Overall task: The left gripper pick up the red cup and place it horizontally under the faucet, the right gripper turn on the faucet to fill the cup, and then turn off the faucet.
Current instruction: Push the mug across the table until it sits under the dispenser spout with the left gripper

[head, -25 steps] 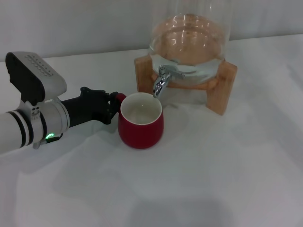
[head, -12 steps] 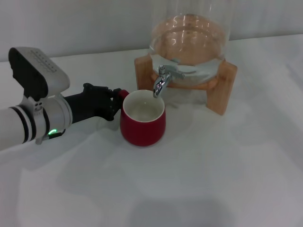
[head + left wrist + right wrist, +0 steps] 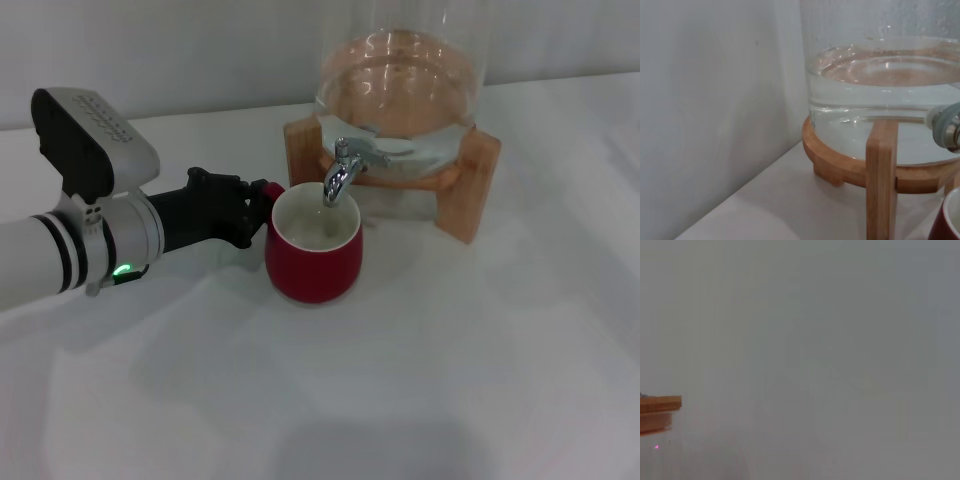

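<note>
White tabletop (image 3: pixel 420 400) fills the head view. From the left, the left gripper (image 3: pixel 252 205), black claw fingers on a white ringed arm with a green light, is clamped on the small handle of the squat dark-red ceramic cup (image 3: pixel 313 255). That cup is held upright with its cream inside directly beneath the shiny chrome faucet (image 3: pixel 341 172) of the clear glass dispenser jar (image 3: pixel 400 90), on its wooden stand (image 3: pixel 470 190).

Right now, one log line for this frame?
left gripper: shut on red cup handle | cup: upright, held just above table, under faucet spout | right gripper: out of view
</note>
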Robot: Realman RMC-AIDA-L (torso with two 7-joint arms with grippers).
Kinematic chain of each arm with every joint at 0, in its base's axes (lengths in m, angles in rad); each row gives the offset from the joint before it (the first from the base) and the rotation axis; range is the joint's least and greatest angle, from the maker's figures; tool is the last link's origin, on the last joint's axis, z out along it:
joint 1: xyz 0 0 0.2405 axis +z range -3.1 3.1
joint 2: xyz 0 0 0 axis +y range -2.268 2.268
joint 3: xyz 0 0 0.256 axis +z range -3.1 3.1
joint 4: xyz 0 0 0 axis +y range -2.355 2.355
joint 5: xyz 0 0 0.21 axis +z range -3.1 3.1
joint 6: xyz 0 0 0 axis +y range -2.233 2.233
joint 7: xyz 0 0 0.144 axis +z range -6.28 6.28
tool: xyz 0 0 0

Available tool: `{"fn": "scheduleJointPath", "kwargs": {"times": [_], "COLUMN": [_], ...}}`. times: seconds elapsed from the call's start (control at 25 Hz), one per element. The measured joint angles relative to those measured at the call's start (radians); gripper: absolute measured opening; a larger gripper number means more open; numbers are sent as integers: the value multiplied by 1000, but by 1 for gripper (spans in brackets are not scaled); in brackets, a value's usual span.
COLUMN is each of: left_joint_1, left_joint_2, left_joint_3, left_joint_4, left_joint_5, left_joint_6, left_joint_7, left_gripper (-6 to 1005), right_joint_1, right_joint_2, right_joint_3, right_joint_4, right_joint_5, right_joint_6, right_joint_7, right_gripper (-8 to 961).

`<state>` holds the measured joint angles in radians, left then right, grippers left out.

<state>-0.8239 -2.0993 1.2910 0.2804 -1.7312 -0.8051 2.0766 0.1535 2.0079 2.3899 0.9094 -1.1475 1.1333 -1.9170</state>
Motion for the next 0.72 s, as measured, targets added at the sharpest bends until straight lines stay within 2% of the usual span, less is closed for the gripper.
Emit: {"fn": "scheduleJointPath", "kwargs": {"times": [0.28,0.72], "left_joint_1": [0,6], "left_joint_2": [-1,4], "left_joint_3": [21,114], "left_joint_4": [-3,4], "left_joint_5": [-4,-21], "left_joint_6": [-1,3], "left_joint_7": [-15,-96], "left_gripper": [127,126], "right_joint_1": [0,0], "right_joint_2": [0,0], "right_joint_3": [0,-2], "right_joint_4": [-3,-3], "right_joint_5": [0,0], "right_joint_6": [0,1], "right_joint_7": [-5,-5], "right_gripper": [632,632]}}
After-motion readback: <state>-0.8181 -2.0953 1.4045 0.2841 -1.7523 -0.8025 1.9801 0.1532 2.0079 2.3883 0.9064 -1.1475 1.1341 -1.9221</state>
